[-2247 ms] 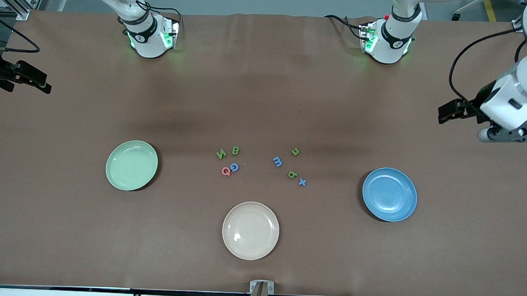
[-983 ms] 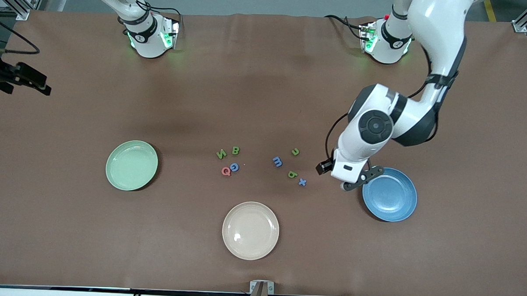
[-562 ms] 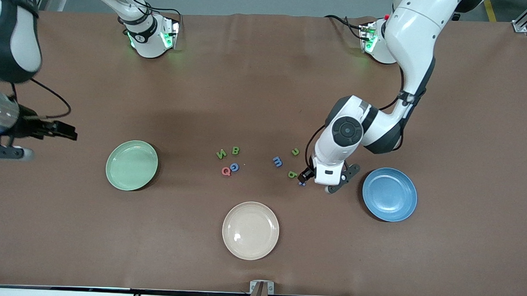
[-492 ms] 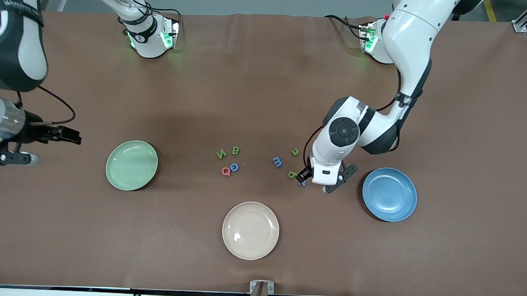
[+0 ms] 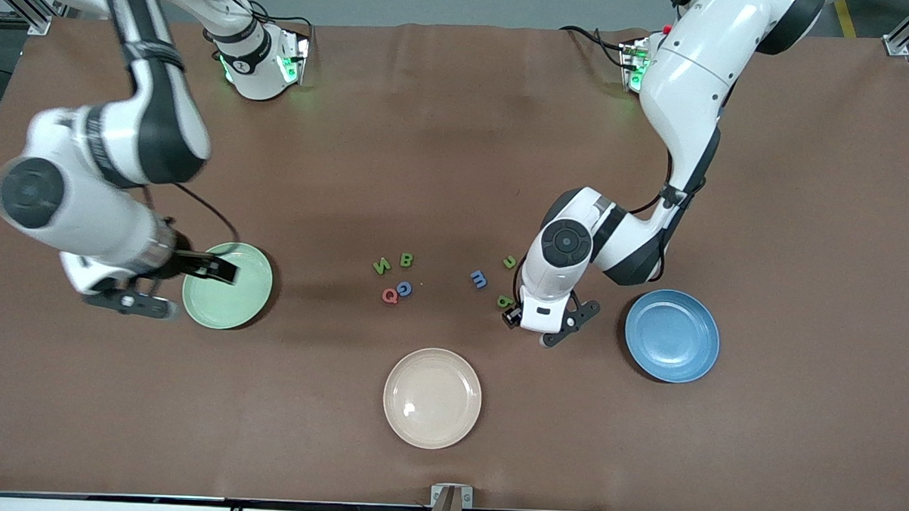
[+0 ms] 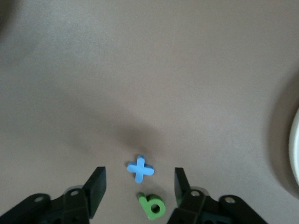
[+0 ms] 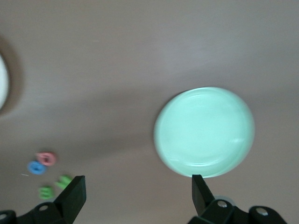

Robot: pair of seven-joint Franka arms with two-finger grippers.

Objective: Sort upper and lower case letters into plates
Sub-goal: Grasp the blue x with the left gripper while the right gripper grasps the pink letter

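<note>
While both lie empty, mint green plate [image 5: 227,285], blue plate [image 5: 672,336], round, shallow

Two plates sit on the counter [image 5: 457,172], one [image 5: 227,285] toward the right arm's end, one [image 5: 672,336] toward the left arm's end. The letters [image 5: 393,276] lie between them in two clusters. A third plate [image 5: 432,398] rests nearer the front camera than the letters.

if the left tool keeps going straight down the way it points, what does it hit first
Most likely the blue x, which lies on the table between the left tool's open fingers. The green b sits just beside it and could be touched too.
</note>
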